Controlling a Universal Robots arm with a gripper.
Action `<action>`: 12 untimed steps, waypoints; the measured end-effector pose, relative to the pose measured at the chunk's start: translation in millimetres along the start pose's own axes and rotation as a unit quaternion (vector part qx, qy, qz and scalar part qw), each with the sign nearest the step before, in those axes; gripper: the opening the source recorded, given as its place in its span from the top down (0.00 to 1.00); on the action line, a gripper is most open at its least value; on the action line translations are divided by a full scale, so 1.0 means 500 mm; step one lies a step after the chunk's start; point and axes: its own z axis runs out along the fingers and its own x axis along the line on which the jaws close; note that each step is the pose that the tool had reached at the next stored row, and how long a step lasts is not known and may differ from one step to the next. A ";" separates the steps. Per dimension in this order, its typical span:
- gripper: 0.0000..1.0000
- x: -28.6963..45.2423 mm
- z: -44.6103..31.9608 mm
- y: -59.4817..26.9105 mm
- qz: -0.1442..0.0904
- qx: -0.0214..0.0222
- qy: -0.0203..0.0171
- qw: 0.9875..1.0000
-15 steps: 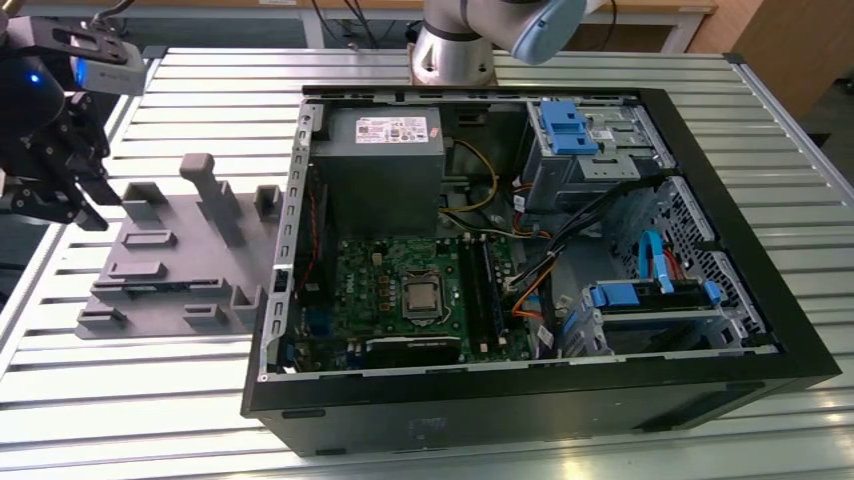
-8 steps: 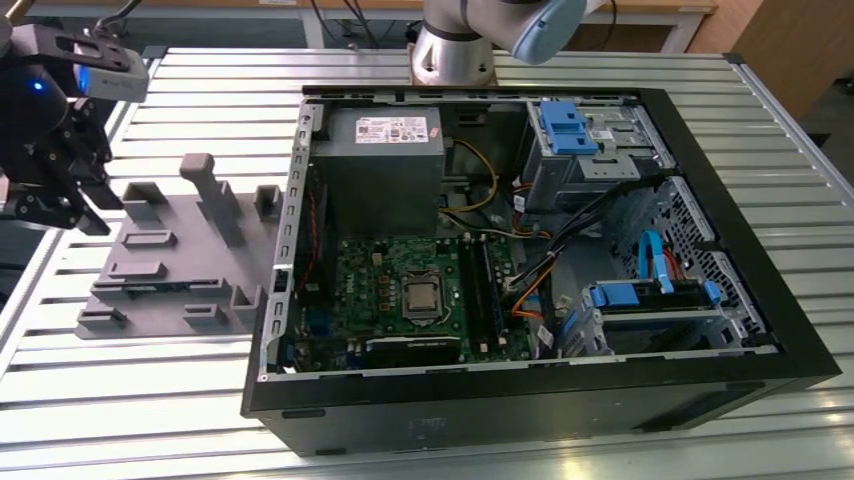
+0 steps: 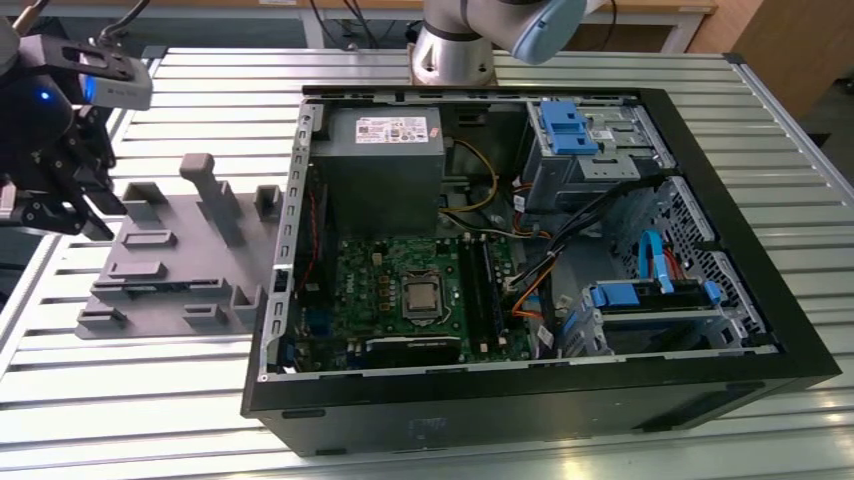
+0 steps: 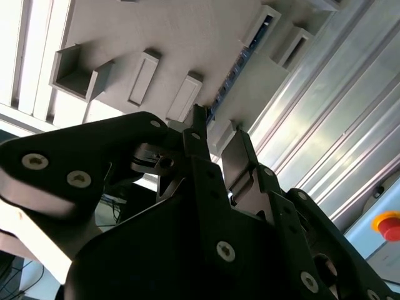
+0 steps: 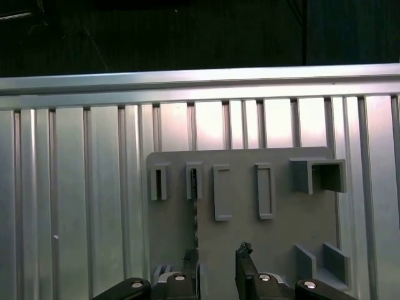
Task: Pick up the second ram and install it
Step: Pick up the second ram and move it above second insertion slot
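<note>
The second ram stands edge-on in a slot of the grey fixture, a thin dark strip with a blue-green tint. My gripper hangs over the fixture, open, with nothing between its fingers. One fingertip lines up with the near end of the ram, and the other fingertip stands off to the side over bare grey plastic. In the exterior view the gripper is at the far left, above the left edge of the fixture.
An open black computer case lies on the slatted metal table, at the exterior view's right of the fixture. Its green motherboard carries long black slots. A red button sits by the table's edge.
</note>
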 end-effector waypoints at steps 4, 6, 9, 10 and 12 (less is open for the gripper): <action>0.62 0.000 0.005 0.000 0.000 0.000 0.000 1.000; 0.62 0.000 0.008 0.000 0.000 0.000 0.000 1.000; 0.62 0.002 0.014 -0.001 0.000 0.000 0.000 1.000; 0.62 0.003 0.017 0.000 0.000 0.000 0.000 1.000; 0.62 0.004 0.023 -0.001 0.000 0.000 0.000 1.000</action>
